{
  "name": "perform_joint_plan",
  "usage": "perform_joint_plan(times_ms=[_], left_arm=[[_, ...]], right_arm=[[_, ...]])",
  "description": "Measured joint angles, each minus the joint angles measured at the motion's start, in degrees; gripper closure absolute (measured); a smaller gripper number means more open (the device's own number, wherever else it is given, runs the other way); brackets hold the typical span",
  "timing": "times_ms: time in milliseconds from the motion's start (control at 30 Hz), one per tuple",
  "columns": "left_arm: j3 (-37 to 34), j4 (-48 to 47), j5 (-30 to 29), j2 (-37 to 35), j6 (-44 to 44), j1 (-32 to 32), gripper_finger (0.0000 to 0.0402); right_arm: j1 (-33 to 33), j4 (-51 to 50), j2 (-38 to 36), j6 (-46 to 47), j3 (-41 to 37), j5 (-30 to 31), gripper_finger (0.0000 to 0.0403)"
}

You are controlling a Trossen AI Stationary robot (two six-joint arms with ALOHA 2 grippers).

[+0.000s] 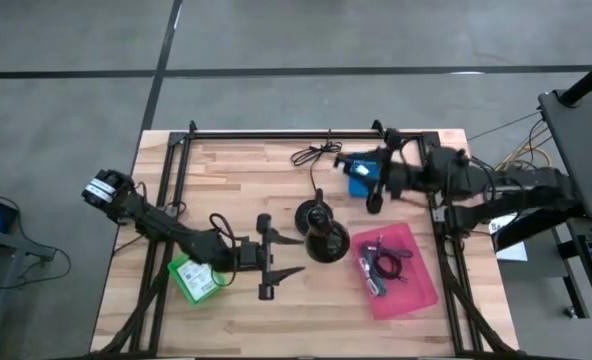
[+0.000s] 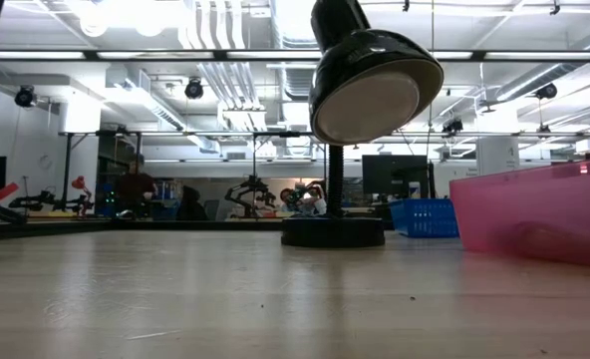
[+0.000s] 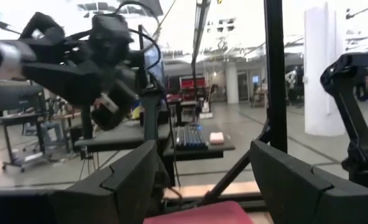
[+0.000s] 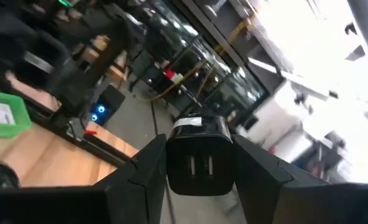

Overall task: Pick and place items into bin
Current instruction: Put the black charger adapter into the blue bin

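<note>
Clamping a black plug [image 4: 199, 155], perhaps a charger, the right gripper [image 1: 373, 199] hangs beyond the bin [image 1: 416, 290]; left gripper [image 1: 276, 255] gapes mid-table.

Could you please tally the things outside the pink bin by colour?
Black: 3 (lamp, cable, plug block held in the right pincer)
Green: 1 (box)
Blue: 1 (item)
Total: 5
</note>
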Motion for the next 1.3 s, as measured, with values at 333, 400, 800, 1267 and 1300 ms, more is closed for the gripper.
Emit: perform_joint_plan(times_ms=[333,400,800,1267,1300], left_arm=[[0.0,-0.65,-2.21,-0.91,0.02,-1.86,0.0159],[0.0,-0.63,-2.4,-1.06,0.03,-1.86,0.0159],[0.0,-1.69,-5.35,-1.29,0.05,-1.84,0.0159],[0.0,-2.1,-5.58,-1.89,0.4,-1.84,0.0159],[0.0,-2.1,-5.58,-1.89,0.4,-1.84,0.0159]], right_arm=[[-18.89,7.96,-6.86,10.39,-16.27,-7.7,0.0264],[-22.41,9.65,-6.84,11.51,-18.97,-7.66,0.0264],[-40.72,7.61,-4.46,22.47,-26.72,-23.69,0.0264],[-45.39,-8.83,0.25,27.52,-26.22,-27.06,0.0264],[-45.47,-9.18,0.72,28.03,-26.22,-27.04,0.0264]])
